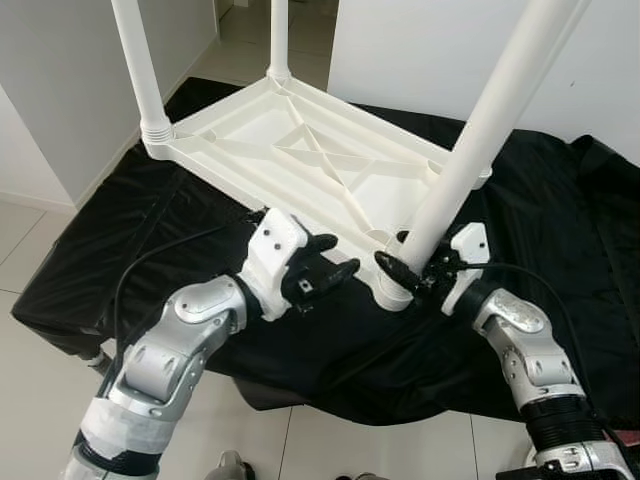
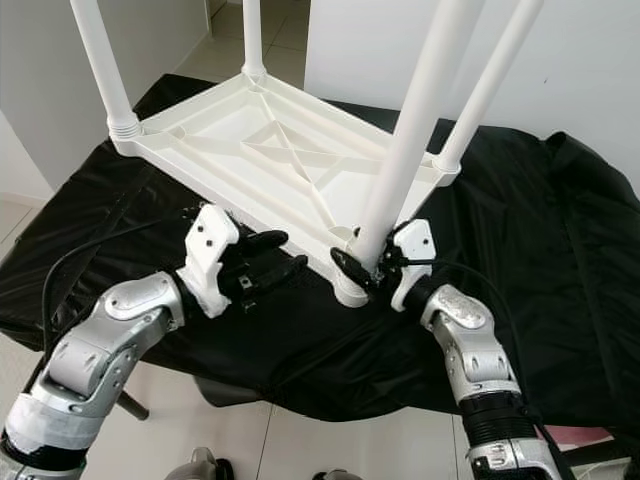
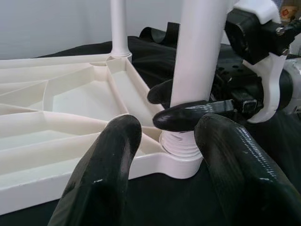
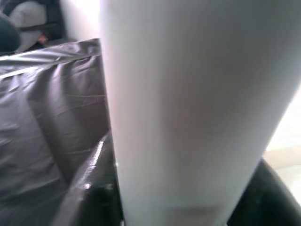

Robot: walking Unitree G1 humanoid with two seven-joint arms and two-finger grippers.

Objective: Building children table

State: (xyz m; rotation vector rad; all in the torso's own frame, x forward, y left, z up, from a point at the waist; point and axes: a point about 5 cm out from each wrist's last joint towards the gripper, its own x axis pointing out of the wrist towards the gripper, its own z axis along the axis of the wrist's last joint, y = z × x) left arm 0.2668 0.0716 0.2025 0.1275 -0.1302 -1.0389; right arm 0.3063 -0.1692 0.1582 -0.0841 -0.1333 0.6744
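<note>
A white plastic children's table [image 1: 300, 150] lies upside down on a black cloth [image 1: 180, 210], its legs pointing up. The nearest leg [image 1: 480, 130] stands tilted in the front corner socket [image 1: 395, 295]. My right gripper [image 1: 410, 270] is shut on this leg just above the socket; up close the leg [image 4: 188, 103] sits between its fingers. My left gripper [image 1: 325, 268] hovers open beside the table's front edge, left of that socket, holding nothing. In the left wrist view its fingers [image 3: 108, 174] frame the leg [image 3: 197, 47] and the right gripper's fingertip [image 3: 188, 115].
Three other legs stand upright: far left [image 1: 140, 60], back [image 1: 278, 40] and right [image 2: 490, 80]. The cloth drapes over a low surface and hangs past its front edge. White walls close in behind, and pale floor tiles [image 1: 30, 240] lie to the left.
</note>
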